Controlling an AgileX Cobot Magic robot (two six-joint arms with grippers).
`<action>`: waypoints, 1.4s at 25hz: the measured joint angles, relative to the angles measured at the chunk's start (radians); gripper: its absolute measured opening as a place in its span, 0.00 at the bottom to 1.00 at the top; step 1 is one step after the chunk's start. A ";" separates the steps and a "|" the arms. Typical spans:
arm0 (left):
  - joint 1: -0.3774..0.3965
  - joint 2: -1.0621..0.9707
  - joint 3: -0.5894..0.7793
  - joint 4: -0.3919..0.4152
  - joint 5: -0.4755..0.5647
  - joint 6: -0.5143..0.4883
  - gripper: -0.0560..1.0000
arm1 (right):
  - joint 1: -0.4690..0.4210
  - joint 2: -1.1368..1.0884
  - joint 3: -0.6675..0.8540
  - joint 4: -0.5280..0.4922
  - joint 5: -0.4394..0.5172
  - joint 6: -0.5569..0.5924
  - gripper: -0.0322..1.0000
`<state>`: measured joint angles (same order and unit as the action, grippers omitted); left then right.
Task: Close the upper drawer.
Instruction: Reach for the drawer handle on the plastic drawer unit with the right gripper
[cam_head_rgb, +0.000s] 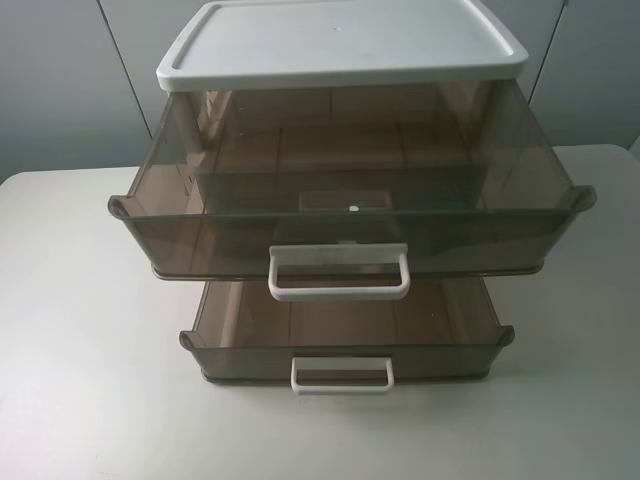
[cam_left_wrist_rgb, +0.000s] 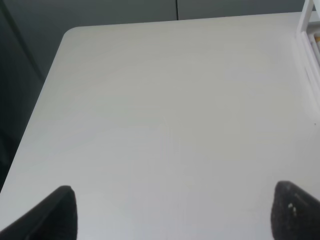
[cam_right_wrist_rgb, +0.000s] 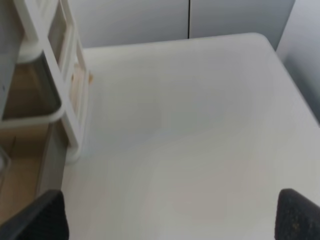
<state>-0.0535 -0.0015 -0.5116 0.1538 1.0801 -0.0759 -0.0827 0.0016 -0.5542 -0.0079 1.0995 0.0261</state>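
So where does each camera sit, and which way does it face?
High camera: up front, looking down at the drawer unit with its upper drawer pulled out; no robot parts.
Left wrist: on left arm, facing table; left gripper open.
Right wrist: facing table beside the unit; right gripper open.
Shared by both wrists: table, white frame.
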 joint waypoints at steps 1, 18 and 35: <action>0.000 0.000 0.000 0.000 0.000 0.000 0.76 | 0.000 0.013 -0.020 -0.004 0.005 -0.010 0.64; 0.000 0.000 0.000 0.000 0.000 0.000 0.76 | 0.391 0.731 -0.444 -0.088 -0.067 -0.149 0.64; 0.000 0.000 0.000 0.000 0.000 0.000 0.76 | 1.095 1.104 -0.544 0.023 0.005 -0.349 0.64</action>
<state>-0.0535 -0.0015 -0.5116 0.1538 1.0801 -0.0759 1.0121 1.1053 -1.0987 0.0152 1.1046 -0.3230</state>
